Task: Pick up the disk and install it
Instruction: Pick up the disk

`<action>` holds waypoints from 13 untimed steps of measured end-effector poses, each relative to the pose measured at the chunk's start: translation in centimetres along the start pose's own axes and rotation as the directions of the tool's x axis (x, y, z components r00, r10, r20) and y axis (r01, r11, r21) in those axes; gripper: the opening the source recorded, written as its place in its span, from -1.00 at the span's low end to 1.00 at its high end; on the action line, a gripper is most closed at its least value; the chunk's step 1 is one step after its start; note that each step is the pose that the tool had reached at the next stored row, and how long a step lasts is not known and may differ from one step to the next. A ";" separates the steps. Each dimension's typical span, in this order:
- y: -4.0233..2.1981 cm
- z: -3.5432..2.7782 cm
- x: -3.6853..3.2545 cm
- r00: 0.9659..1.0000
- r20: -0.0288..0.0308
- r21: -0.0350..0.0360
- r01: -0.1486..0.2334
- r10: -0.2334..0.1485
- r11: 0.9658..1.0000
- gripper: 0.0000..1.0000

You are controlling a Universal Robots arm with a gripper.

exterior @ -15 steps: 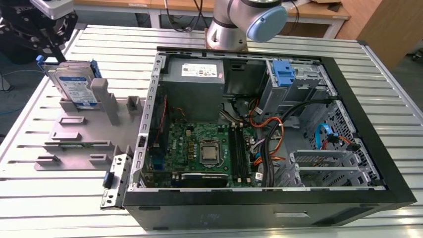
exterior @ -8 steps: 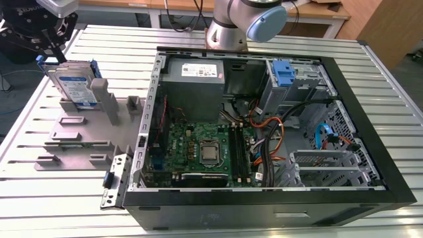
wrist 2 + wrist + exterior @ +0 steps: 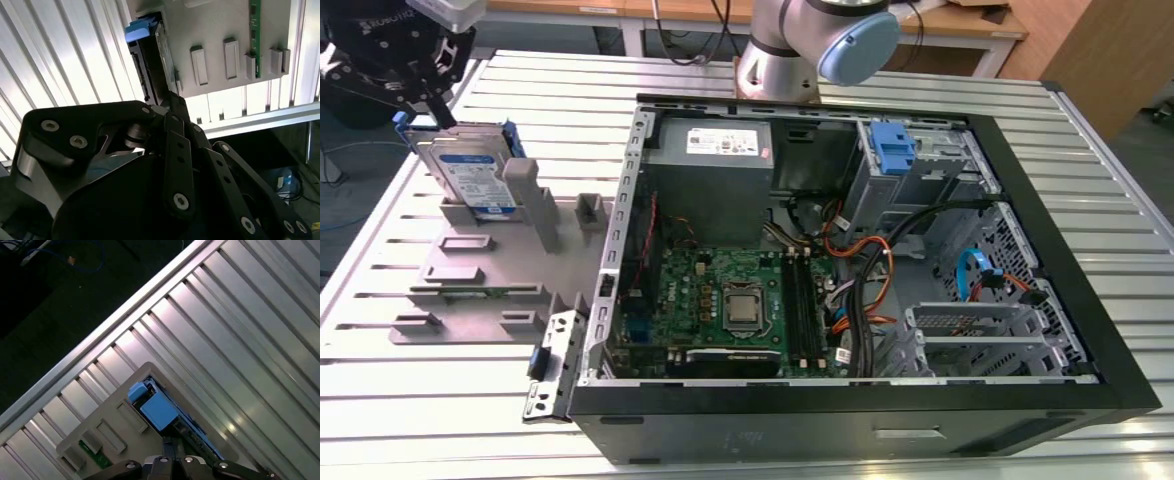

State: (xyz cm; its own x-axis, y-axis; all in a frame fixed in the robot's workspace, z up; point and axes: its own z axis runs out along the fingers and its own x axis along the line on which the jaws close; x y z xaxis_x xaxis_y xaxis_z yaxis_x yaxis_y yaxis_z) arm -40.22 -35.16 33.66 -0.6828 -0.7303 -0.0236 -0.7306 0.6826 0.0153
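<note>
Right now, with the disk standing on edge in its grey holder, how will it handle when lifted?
The disk is probably rigid: a flat, metal-faced slab unlikely to flex. It likely feels dense for its size. Standing on edge in the grey holder, it may tip or bind if pulled off-vertical, and its blue carrier looks like smooth plastic, perhaps slippery.

The worktop [image 3: 414, 400] is ribbed bare metal with a soft sheen. The disk [image 3: 467, 172] shows smooth silver metal, a white label and a blue plastic frame; the holder [image 3: 470, 264] is matt grey plastic, the claw [image 3: 439, 108] matt black.
</note>
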 end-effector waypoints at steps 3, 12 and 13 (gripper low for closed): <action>0.00 0.08 0.00 0.999 -0.001 -0.001 0.054 -0.054 0.999 -0.79; -0.02 0.07 -0.01 0.991 0.002 -0.006 0.137 -0.137 0.990 -0.79; -0.02 0.07 -0.01 0.989 0.003 -0.007 0.146 -0.146 0.989 -0.79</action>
State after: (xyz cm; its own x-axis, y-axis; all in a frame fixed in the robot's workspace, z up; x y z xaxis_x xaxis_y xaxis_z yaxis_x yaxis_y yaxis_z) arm -40.20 -35.16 33.59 -0.5684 -0.8223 -0.0286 -0.8228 0.5681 0.0189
